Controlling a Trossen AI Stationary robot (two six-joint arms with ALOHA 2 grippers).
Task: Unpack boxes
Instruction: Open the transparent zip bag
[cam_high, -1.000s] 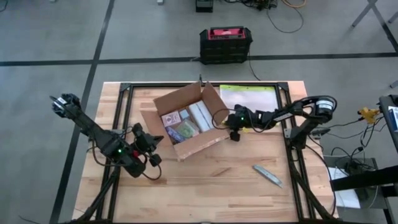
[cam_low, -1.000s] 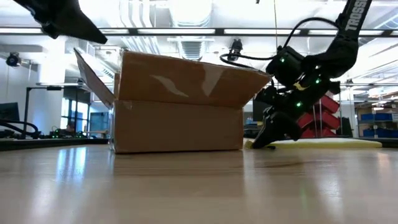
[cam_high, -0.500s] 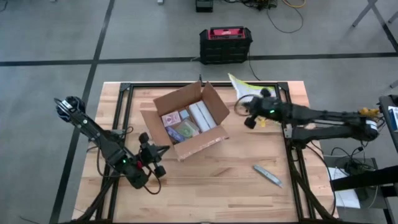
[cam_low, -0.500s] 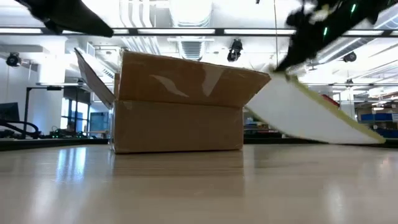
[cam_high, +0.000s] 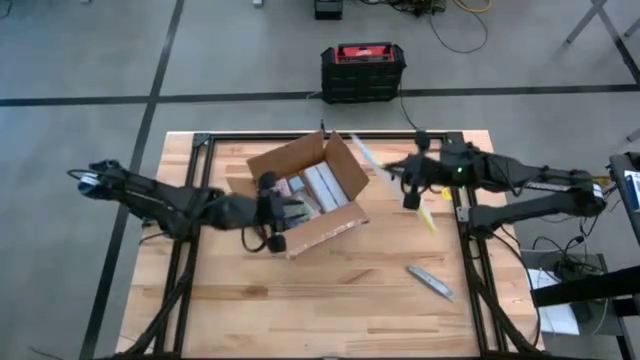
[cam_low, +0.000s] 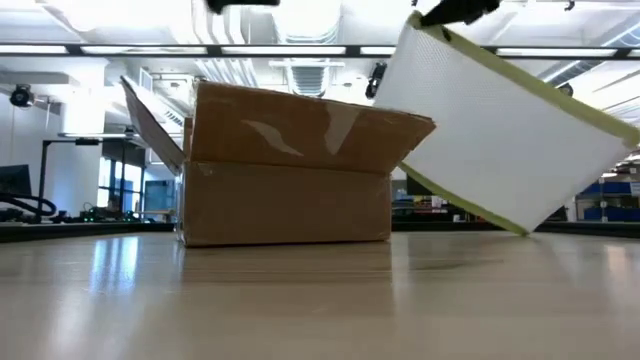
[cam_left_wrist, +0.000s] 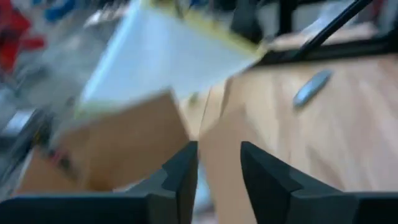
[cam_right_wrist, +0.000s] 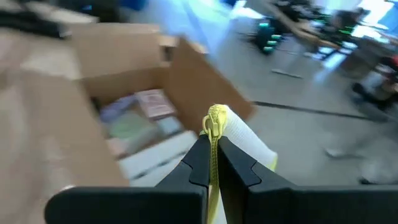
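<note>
Beside the carton (cam_high: 300, 195), right gripper (cam_high: 407, 180) pinches the pouch (cam_low: 505, 140) shut, lifted clear.
Left gripper (cam_high: 282, 212) hangs over the carton's open top, fingers (cam_left_wrist: 180, 180) partly apart, empty; small packets (cam_right_wrist: 134, 121) lie inside.

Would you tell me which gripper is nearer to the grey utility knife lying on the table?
The right. The right gripper, shut on the pouch, is above the table beyond the utility knife. The left gripper is farther away, over the open box.

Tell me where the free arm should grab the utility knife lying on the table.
Grip the utility knife across its narrow handle at mid-length, coming straight down from above. It lies flat and diagonal on bare wood, so turn the fingers square to its long axis. Nothing crowds it; the cardboard box sits well clear.
</note>
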